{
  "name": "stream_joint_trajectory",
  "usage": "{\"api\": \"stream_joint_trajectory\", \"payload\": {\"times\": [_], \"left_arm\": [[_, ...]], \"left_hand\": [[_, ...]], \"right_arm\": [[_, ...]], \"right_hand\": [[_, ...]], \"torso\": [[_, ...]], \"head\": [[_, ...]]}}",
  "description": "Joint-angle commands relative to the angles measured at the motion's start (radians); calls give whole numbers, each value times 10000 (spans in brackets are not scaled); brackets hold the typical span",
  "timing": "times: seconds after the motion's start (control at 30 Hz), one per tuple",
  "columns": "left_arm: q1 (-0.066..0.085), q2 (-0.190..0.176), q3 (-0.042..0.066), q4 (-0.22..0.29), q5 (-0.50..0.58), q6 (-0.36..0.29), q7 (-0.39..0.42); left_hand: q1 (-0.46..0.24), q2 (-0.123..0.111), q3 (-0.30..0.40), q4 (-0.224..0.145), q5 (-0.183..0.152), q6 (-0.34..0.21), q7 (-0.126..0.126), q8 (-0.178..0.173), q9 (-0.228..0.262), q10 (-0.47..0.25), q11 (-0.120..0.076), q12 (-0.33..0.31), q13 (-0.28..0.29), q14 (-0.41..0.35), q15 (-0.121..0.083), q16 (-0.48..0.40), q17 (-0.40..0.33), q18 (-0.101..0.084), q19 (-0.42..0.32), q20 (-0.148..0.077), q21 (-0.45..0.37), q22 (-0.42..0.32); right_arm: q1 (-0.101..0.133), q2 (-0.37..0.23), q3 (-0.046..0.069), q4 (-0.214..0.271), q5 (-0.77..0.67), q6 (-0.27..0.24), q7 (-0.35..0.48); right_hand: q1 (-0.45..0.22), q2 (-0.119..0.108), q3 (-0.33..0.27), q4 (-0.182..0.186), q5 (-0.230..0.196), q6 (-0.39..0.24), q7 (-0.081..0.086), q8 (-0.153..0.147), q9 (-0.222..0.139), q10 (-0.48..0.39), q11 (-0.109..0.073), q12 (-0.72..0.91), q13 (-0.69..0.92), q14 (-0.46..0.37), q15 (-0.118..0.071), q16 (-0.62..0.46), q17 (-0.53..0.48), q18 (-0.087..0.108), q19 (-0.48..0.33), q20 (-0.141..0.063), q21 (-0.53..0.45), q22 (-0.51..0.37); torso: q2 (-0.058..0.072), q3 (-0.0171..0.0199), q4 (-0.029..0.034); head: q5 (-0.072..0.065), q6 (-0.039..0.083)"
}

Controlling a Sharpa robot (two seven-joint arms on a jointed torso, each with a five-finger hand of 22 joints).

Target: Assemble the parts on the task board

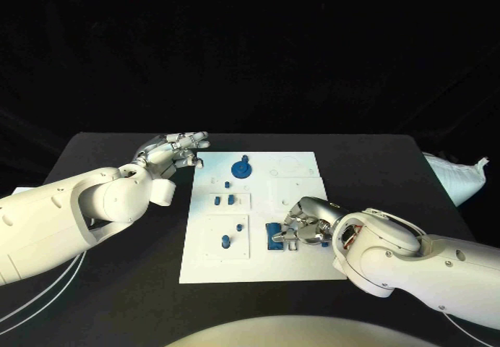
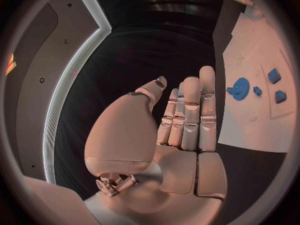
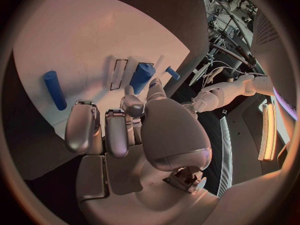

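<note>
On task board (image 1: pixel 297 267), right hand (image 1: pixel 304 224) fingers curled over blue part (image 1: pixel 274 236), grasp unclear; left hand (image 1: pixel 172 152) fingers released.

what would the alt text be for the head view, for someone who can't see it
A white task board lies mid-table on a black table, with the robot's right hand hovering over blue parts near the board's right edge. The left hand hovers by the board's far left corner, holding nothing. A round blue gear and several small blue pieces sit on the board.
</note>
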Motion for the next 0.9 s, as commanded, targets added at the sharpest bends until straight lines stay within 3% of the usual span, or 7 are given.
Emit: {"api": "stream_joint_trajectory", "payload": {"times": [0.03,0.27,0.63,0.9], "left_arm": [[2,9,2,19,-40,183,36],[2,7,2,14,-45,183,37],[1,5,2,6,-53,178,35],[1,2,1,-1,-69,177,36]], "left_hand": [[82,23,-70,2,-11,-76,25,35,-15,-93,12,32,14,-74,-5,37,-10,191,47,0,-57,-10],[82,23,-70,2,-11,-76,25,35,-15,-93,12,32,14,-74,-5,37,-10,191,47,0,-57,-10],[82,23,-70,2,-11,-76,25,35,-15,-93,12,32,14,-74,-5,37,-10,191,47,0,-57,-10],[82,23,-70,2,-11,-76,25,35,-15,-93,12,32,14,-74,-5,37,-10,191,47,0,-57,-10]], "right_arm": [[-7,43,0,28,-637,454,43],[-27,217,-9,-49,-1405,666,67],[-69,378,-21,-241,-1783,402,41],[-98,299,-22,-143,-1815,301,84]], "right_hand": [[549,-2,111,-328,0,49,-65,88,50,66,-74,-45,-6,547,-55,-36,38,-42,-18,-33,14,34],[1214,0,288,-807,-347,250,-139,262,179,159,-138,91,128,559,-100,-1,113,-59,13,-68,53,122],[963,198,277,-683,-180,358,-205,409,291,390,-189,483,453,570,-140,26,169,-68,43,-102,82,177],[932,151,242,-690,-49,362,-226,451,330,450,-209,605,561,575,-157,38,194,-72,54,-118,93,199]], "torso": [[2,-3,6],[6,0,10],[-3,-2,1],[0,3,-1]], "head": [[-15,-14],[-22,-30],[-22,-56],[-46,-61]]}}
